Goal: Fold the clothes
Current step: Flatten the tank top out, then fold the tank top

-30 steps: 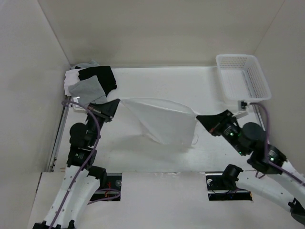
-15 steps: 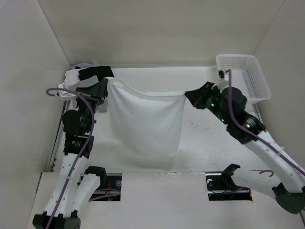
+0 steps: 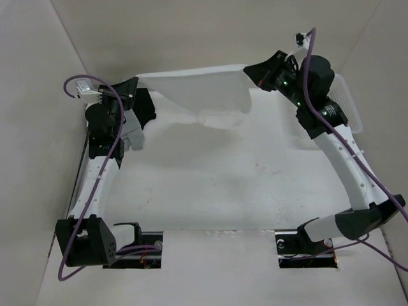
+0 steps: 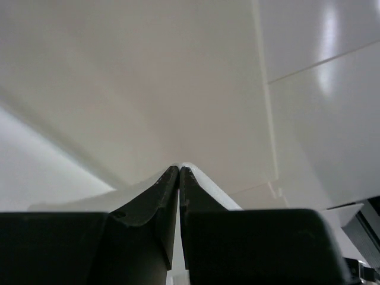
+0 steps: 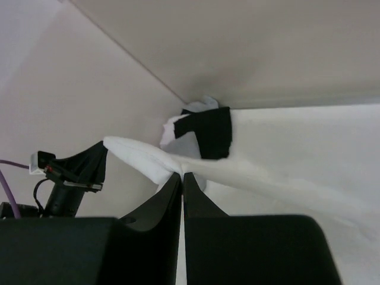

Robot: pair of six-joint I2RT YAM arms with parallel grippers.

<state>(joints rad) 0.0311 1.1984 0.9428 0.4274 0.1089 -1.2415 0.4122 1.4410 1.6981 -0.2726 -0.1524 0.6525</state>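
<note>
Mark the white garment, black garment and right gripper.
white garment (image 3: 204,89), top view, middle of the stretched cloth.
black garment (image 5: 212,132), right wrist view, centre.
right gripper (image 5: 181,174), right wrist view, between its fingers.

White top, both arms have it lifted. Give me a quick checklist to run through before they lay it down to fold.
1. Left tool shut on an edge of the white top: ok.
2. Right tool shut on the opposite end: ok.
3. Upper edge stretched between the two tools: ok.
4. Hanging part flat and free of folds: not ok, it bunches toward the right side.
5. Where the straps lie: cannot tell.
6. Top apart from the black garment: cannot tell, they overlap in the right wrist view.
</note>
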